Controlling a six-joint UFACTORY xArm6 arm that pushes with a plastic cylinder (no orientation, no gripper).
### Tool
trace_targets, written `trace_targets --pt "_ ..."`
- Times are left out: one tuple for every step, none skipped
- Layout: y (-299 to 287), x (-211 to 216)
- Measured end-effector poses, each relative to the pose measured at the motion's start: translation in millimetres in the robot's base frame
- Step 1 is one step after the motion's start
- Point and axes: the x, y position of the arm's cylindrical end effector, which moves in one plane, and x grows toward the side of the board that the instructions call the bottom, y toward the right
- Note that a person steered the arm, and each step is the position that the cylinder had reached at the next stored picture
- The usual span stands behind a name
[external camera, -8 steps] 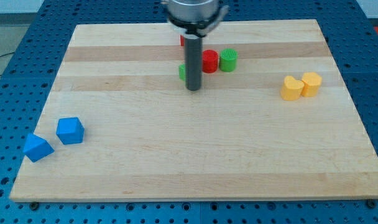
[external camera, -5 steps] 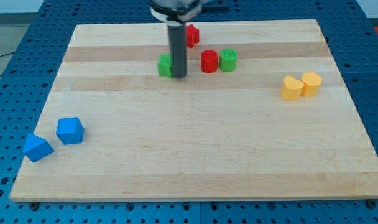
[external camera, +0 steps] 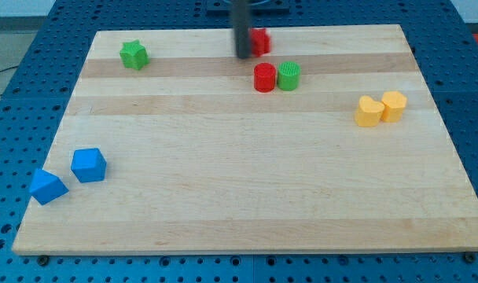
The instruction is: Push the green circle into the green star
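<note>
The green circle (external camera: pixel 288 75) sits in the upper middle of the wooden desk (external camera: pixel 247 196), touching a red cylinder (external camera: pixel 264 78) on its left side. The green star (external camera: pixel 134 55) lies well apart, near the desk's top-left corner. My tip (external camera: pixel 244 56) is blurred; it rests near the view's top, just left of a second red block (external camera: pixel 259 40), above the red cylinder. My end effector is a plain rod and holds nothing. Two yellow blocks (external camera: pixel 380 108) touch each other at the right. Two blue blocks (external camera: pixel 68 176) sit at the lower left.
</note>
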Motion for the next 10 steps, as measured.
trace_targets --pt "46 6" --pt "112 15" --pt "26 47" --pt "8 83" --pt "19 136" --pt "56 151" --pt "20 182" --pt "-55 160" --pt "-82 111" --pt "-69 84"
